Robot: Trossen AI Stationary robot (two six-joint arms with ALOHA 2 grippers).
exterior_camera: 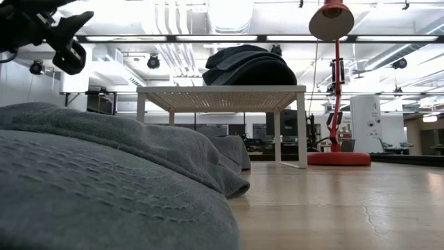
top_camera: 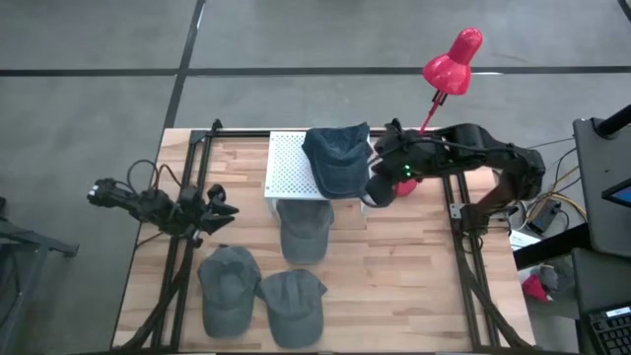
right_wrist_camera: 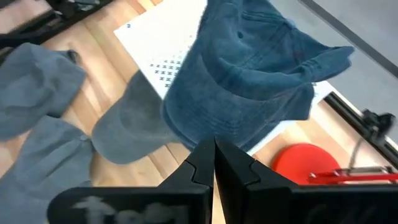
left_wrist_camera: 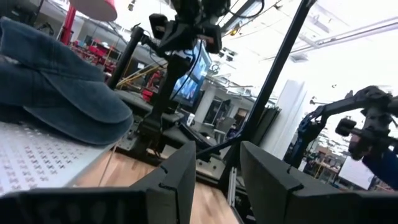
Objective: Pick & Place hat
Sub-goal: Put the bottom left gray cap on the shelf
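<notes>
I count four hats: a blue hat [top_camera: 336, 158] on the white shelf [top_camera: 288, 166], three grey hats [top_camera: 263, 281] on the table [top_camera: 394, 286]. The blue one's brim points toward the front edge. My right gripper [top_camera: 374, 189] sits pressed together beside it; my left gripper [top_camera: 219, 209] is spread.

Overhead view was evenly lit, shadows soft. Low view was blown out along the top by ceiling lights [exterior_camera: 229, 14], with the near grey cap [exterior_camera: 104, 187] blurred at lower left. Left wrist view glared white at upper right. Right wrist view was soft throughout.
</notes>
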